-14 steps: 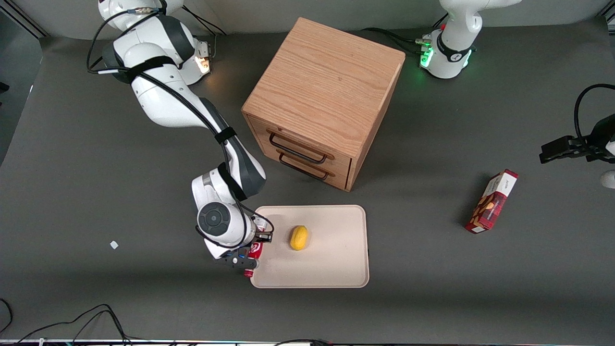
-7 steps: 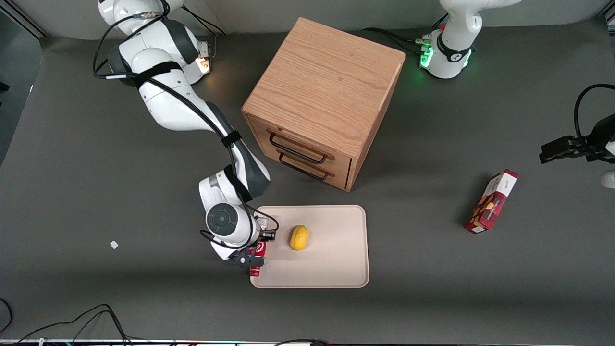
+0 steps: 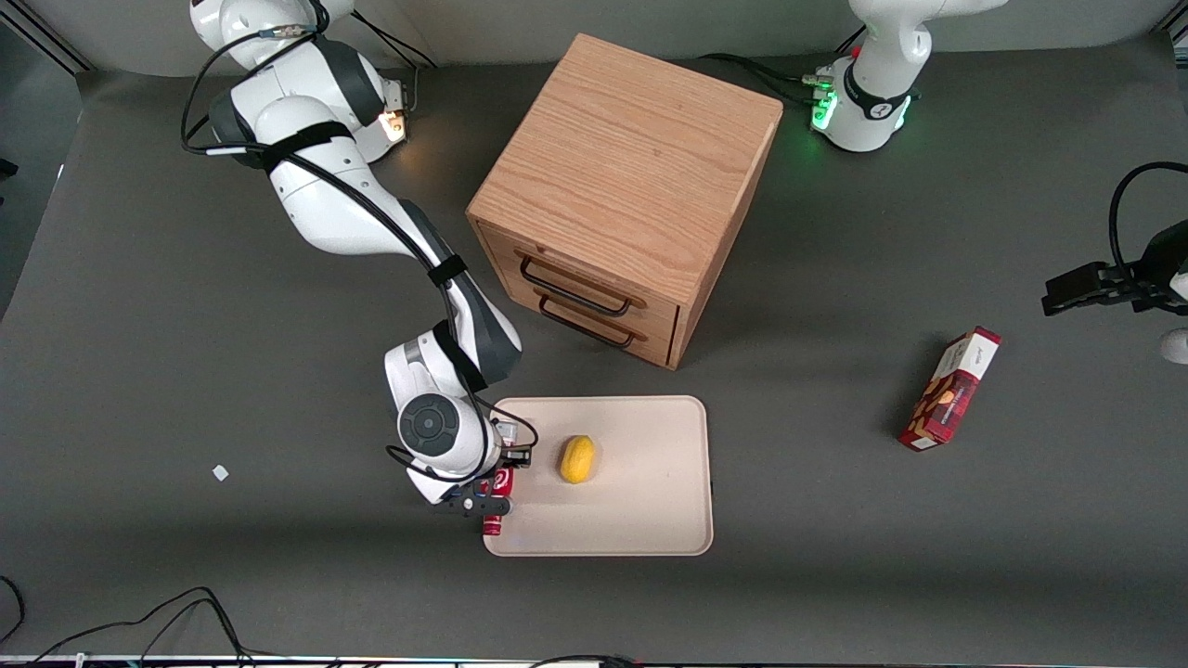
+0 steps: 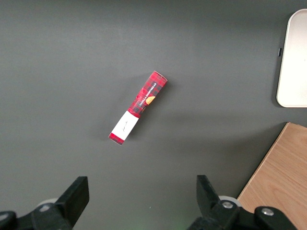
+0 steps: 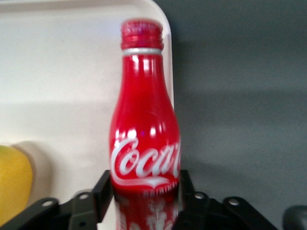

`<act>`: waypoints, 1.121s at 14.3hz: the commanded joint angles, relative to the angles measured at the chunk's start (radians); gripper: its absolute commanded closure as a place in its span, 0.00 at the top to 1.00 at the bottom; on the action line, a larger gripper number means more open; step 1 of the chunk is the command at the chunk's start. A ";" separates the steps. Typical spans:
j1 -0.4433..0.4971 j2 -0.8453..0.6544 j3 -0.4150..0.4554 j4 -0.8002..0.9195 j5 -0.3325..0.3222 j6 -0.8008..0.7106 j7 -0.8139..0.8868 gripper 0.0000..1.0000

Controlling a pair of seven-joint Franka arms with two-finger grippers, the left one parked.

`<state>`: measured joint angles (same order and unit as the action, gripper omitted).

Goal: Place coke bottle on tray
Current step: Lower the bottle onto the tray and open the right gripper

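My gripper (image 3: pixel 492 482) is opening around the coke bottle (image 3: pixel 495 496), with one finger on each side of its lower body. The bottle lies roughly level over the edge of the tray (image 3: pixel 650 520) at the working arm's end, its cap pointing toward 6 o'clock in the front view, nearer the front camera than my wrist. Whether the bottle touches the tray surface cannot be determined. In the right wrist view the coke bottle (image 5: pixel 144 129) sits over the rim of the tray (image 5: pixel 57 72), at a rounded corner, with the dark table (image 5: pixel 240 96) alongside. The tray holds one item: a yellow lemon (image 3: pixel 577 459), near its middle, at about 2 o'clock from the bottle and apart from it. The wooden drawer cabinet (image 3: pixel 631 176), both drawers shut, stands at 12 o'clock from the tray. A red-and-white snack box (image 3: pixel 949 389) lies on the table toward the parked arm's end.
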<state>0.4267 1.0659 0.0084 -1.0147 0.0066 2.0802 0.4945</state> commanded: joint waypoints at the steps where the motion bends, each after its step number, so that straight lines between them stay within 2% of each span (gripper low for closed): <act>1: 0.003 0.016 -0.010 0.044 -0.004 -0.002 -0.008 1.00; 12: 0.003 0.011 -0.010 0.042 -0.002 -0.003 -0.002 1.00; 16: -0.002 -0.044 -0.001 0.038 0.009 -0.107 -0.001 1.00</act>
<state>0.4253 1.0603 0.0055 -0.9853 0.0067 2.0390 0.4945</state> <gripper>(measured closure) 0.000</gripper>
